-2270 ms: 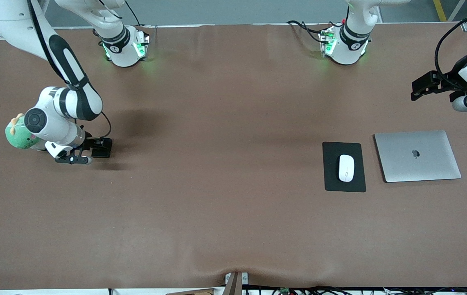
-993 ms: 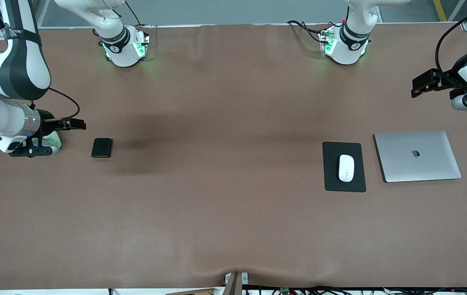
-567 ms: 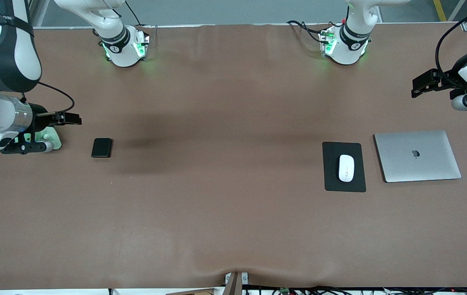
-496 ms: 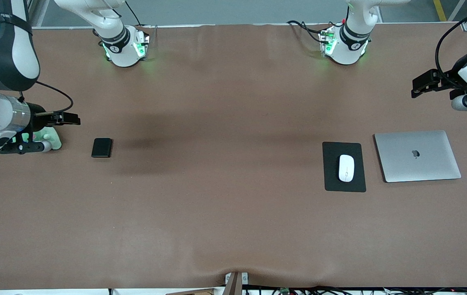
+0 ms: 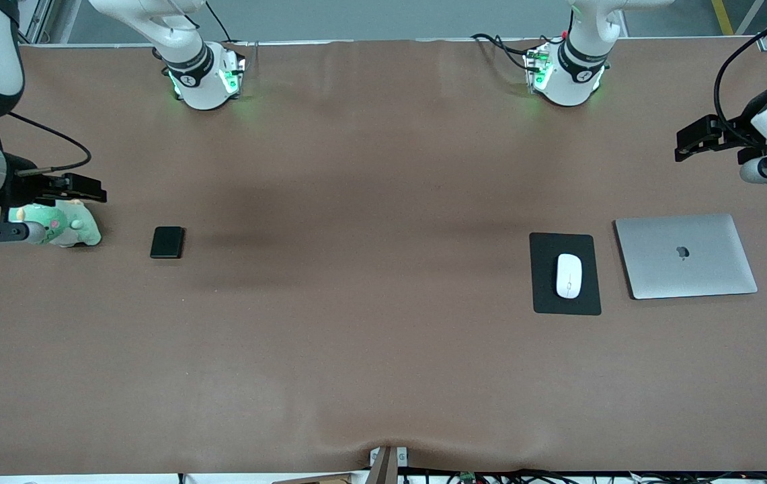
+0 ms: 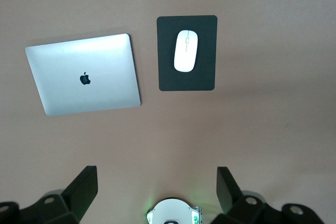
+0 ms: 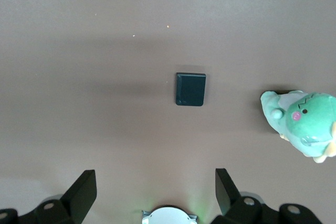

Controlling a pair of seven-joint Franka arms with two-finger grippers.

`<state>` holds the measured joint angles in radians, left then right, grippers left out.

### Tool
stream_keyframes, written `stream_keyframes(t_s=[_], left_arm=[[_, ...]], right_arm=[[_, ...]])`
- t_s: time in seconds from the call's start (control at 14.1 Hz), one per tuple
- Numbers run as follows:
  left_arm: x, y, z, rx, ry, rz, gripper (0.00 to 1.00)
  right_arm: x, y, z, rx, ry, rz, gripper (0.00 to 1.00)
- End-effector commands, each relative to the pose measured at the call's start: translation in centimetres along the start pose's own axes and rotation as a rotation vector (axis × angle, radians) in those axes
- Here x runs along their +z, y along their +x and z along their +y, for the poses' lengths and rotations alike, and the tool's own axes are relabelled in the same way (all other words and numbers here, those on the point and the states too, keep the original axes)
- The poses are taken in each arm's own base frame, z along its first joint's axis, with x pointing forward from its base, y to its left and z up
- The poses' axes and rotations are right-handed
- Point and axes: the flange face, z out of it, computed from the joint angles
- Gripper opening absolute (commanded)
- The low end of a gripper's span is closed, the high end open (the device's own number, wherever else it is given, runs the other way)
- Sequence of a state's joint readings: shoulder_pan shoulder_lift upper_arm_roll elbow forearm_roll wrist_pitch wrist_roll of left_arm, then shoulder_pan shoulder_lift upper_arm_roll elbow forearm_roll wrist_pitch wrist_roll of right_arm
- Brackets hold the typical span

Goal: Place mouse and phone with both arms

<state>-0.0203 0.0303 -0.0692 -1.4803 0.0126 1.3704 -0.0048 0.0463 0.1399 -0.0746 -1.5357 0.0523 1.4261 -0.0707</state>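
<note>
On the brown table (image 5: pixel 370 349) I see the mouse (image 5: pixel 569 275) on its black mouse pad (image 5: pixel 544 296) beside the closed laptop (image 5: pixel 685 255). The phone (image 5: pixel 167 242) lies flat beside a green plush toy (image 5: pixel 64 227). My right hand (image 5: pixel 77 188) hangs spread above that plush; my left hand (image 5: pixel 692 142), fingers apart, waits over the table's edge.

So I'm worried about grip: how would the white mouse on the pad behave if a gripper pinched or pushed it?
The mouse looks smooth, glossy and rounded, so fingers may well slip off its curved sides. It lies flat and low on the mouse pad, so tipping or rolling seems unlikely; a push would probably slide it.
</note>
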Motion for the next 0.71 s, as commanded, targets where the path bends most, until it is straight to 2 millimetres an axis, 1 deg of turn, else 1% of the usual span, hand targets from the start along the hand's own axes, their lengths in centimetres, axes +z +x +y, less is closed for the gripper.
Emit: stream_keyframes(t_s=[0.0, 0.14, 0.21, 0.28, 0.43, 0.57, 0.64], left_arm=[[-0.2, -0.2, -0.2, 0.010, -0.009, -0.005, 1.00], [-0.1, -0.2, -0.2, 0.010, -0.007, -0.007, 1.00], [0.0, -0.1, -0.2, 0.010, -0.007, -0.009, 1.00], [0.1, 0.0, -0.3, 0.010, -0.005, -0.012, 1.00], [0.1, 0.0, -0.3, 0.010, -0.005, -0.010, 1.00], [0.1, 0.1, -0.3, 0.010, -0.005, -0.012, 1.00], [0.1, 0.1, -0.3, 0.010, -0.005, -0.012, 1.00]], right_arm=[[-2.4, -0.5, 0.5, -0.005, -0.009, 0.008, 1.00], [-2.8, -0.5, 0.3, 0.001, -0.018, 0.017, 1.00], [-3.2, -0.6, 0.7, 0.001, -0.017, 0.023, 1.00], [-4.0, -0.7, 0.7, 0.002, -0.011, 0.037, 1.00], [-5.5, -1.2, -0.1, -0.010, -0.019, 0.052, 1.00], [-6.2, -1.6, -1.0, -0.019, -0.014, 0.065, 1.00], [-6.7, -1.9, -0.8, -0.024, -0.003, 0.071, 1.00]])
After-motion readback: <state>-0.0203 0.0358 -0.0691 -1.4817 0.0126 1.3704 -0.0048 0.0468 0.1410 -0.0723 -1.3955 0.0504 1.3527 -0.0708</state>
